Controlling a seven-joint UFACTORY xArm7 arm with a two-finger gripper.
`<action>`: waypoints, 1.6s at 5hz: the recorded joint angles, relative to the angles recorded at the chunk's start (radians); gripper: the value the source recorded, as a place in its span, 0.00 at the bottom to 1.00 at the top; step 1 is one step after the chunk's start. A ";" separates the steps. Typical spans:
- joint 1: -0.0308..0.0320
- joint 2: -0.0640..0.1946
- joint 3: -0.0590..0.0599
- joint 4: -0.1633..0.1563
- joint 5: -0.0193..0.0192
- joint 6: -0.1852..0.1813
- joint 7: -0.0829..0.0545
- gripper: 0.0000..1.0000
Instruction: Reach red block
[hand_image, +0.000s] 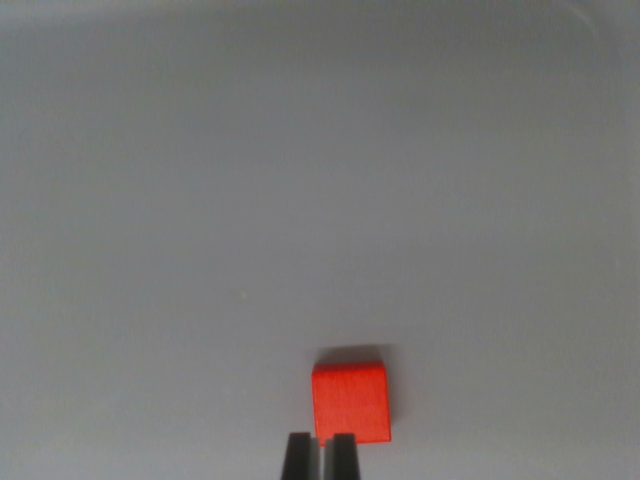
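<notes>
**Gripper tips at the near edge of the red block**

Nearest the camera, at the bottom edge of the wrist view, two dark fingertips (297, 456) of the gripper (320, 457) rise into the frame, midway between the wrist view's left and right. They stand side by side and upright, with only a thin sliver of pale surface showing between them, so the jaws are drawn almost together and nothing sits between them. Only the tips show; the rest of the gripper is out of frame.

Just beyond the tips lies the red block (350, 401). Its near edge meets the top of the fingertip on the wrist view's right, which overlaps the block's lower left corner; whether they actually touch cannot be told. The block sits flat, its top face turned squarely to the camera, with a narrow dark shadow along its far side.

The block rests on a plain grey table (300, 180), close to the table's near edge as framed. Beyond it the grey surface runs bare to the far side, where it brightens slightly toward the top corners.
</notes>
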 joint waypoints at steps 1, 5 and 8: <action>0.0001 0.012 -0.001 -0.034 -0.0010 -0.046 0.001 0.00; 0.0002 0.034 -0.002 -0.102 -0.0031 -0.137 0.003 0.00; 0.0002 0.047 -0.003 -0.138 -0.0042 -0.186 0.004 0.00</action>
